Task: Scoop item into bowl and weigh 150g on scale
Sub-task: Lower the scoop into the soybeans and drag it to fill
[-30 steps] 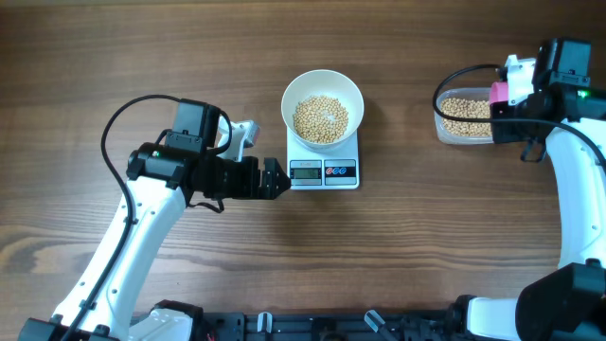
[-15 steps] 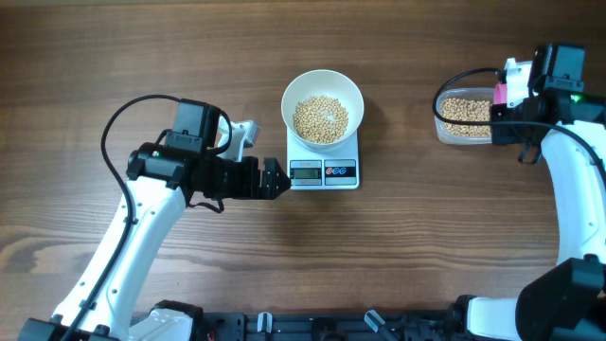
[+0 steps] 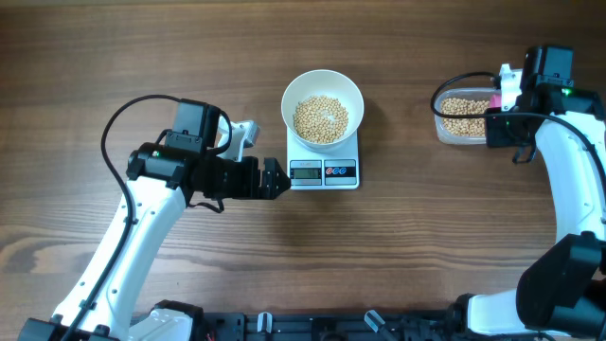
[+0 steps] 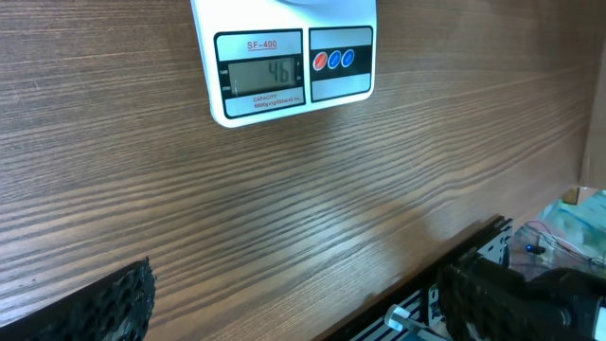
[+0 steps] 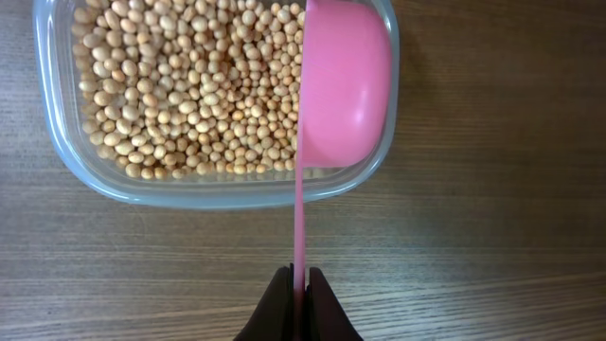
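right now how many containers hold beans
2: the white bowl on the scale at centre, and the clear plastic container at far right, where the right gripper holds a pink scoop.

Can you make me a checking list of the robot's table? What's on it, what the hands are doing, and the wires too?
Surface: wooden table, brown grain.
Job's things: white bowl of beans sits on the scale; more beans in a clear container, far right.
Clutter: nothing seen.
Grippers: left gripper open, empty, beside the scale; right gripper shut on a pink scoop handle, over the container.
Cables: black cable loops at the left arm, another by the right.
Surroundings: dark rail along the near edge.
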{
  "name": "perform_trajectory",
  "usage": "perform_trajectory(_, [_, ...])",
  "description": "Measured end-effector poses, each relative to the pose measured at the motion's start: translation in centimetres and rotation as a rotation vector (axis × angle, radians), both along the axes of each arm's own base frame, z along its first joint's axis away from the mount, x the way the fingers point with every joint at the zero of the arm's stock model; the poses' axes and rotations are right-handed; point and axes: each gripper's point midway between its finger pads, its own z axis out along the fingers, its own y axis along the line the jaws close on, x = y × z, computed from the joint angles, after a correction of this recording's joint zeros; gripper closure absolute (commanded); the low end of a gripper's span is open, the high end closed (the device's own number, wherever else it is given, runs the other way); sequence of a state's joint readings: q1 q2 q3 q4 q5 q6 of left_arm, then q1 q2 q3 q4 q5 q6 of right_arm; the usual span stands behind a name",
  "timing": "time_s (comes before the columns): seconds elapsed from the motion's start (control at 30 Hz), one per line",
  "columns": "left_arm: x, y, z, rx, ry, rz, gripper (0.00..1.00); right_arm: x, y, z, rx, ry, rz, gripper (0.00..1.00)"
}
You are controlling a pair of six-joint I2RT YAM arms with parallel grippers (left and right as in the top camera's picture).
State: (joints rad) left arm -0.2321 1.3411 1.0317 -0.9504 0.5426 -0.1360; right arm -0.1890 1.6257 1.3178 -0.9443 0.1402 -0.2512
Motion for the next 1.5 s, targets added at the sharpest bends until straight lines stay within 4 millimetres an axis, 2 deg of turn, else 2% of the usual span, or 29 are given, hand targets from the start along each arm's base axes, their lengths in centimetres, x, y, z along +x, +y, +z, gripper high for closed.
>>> perform_trajectory(0.7, [0.0, 0.0, 0.0, 0.0, 0.0, 0.0, 0.0, 0.0, 0.0, -0.3, 0.004, 0.01, -0.003, 0.96])
perform_trajectory(0.87, [0.0, 0.0, 0.0, 0.0, 0.0, 0.0, 0.0, 0.0, 0.3, -1.3, 0.024, 0.037, 0.001, 0.96])
perform_trajectory(1.0, [0.0, 0.0, 0.0, 0.0, 0.0, 0.0, 0.0, 0.1, 0.8, -2.1, 0.055, 0.055, 0.009, 0.96])
perform_trajectory(1.5, [0.0, 0.0, 0.0, 0.0, 0.0, 0.0, 0.0, 0.1, 2.6, -2.3, 0.159, 0.048, 0.03, 0.96])
